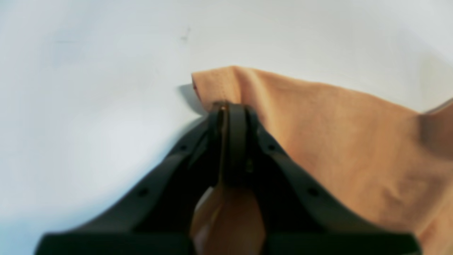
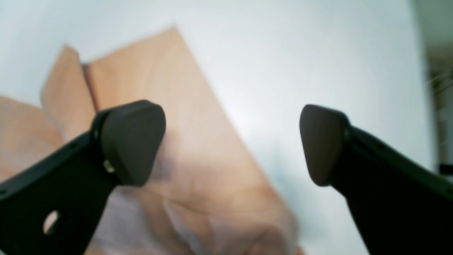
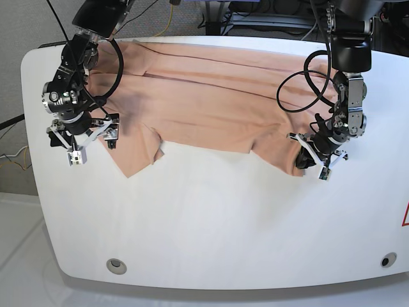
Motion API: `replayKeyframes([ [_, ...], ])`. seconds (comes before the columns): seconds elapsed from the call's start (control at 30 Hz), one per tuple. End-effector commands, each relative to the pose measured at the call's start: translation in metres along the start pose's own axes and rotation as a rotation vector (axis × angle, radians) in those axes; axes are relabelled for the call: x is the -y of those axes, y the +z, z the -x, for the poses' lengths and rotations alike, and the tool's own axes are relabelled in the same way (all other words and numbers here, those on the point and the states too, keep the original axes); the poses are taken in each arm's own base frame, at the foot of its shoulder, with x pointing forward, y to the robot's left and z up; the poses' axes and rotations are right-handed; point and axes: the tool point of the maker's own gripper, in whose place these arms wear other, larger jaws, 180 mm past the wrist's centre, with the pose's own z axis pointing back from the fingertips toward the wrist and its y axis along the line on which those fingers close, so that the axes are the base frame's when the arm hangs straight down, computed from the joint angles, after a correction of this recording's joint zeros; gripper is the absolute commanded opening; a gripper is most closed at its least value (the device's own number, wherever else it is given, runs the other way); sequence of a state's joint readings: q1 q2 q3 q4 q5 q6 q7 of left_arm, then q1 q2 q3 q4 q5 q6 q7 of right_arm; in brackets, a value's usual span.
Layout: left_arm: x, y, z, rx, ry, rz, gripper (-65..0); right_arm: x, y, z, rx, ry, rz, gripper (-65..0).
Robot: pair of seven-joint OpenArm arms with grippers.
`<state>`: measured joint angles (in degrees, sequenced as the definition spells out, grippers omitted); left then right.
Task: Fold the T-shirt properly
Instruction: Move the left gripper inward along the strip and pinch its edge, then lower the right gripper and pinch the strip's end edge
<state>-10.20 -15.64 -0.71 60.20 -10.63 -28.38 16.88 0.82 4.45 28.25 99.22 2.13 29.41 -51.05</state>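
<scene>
The peach T-shirt [image 3: 211, 102] lies spread across the far half of the white table [image 3: 211, 217], its lower edge folded up unevenly. My left gripper [image 3: 305, 163] is shut on the shirt's right sleeve corner; in the left wrist view the fingertips [image 1: 230, 108] pinch the cloth [image 1: 336, 141] and some fabric bunches between the fingers. My right gripper [image 3: 86, 142] is open and empty, hovering over the left sleeve edge. In the right wrist view its pads stand wide apart [image 2: 228, 143] above the shirt [image 2: 198, 117].
The table has rounded corners and two small round holes near the front edge [image 3: 115, 263] [image 3: 383, 260]. Black cables [image 3: 300, 77] loop over the shirt beside the left arm. Bare white table lies in front of the shirt.
</scene>
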Motion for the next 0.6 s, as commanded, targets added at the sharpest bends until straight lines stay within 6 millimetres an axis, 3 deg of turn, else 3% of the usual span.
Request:
replayKeyframes([
  [0.0,-0.005,0.002,0.004,-0.041,-0.024,-0.008,-63.3,0.005,-0.004,-0.014,0.038,-0.011,0.000,-3.7],
  [0.27,-0.005,0.002,0.004,-0.042,-0.025,-0.007,-63.3,0.004,-0.025,-0.011,0.047,-0.052,-0.028,-3.7],
  [0.37,-0.005,0.002,0.004,-0.043,-0.025,-0.007,-63.3,0.013,-0.031,-0.009,0.043,-0.058,-0.023,-3.7],
  [0.57,-0.011,0.005,0.005,-0.049,-0.032,-0.016,-63.3,0.014,-0.047,0.004,0.012,-0.092,-0.044,-3.7],
])
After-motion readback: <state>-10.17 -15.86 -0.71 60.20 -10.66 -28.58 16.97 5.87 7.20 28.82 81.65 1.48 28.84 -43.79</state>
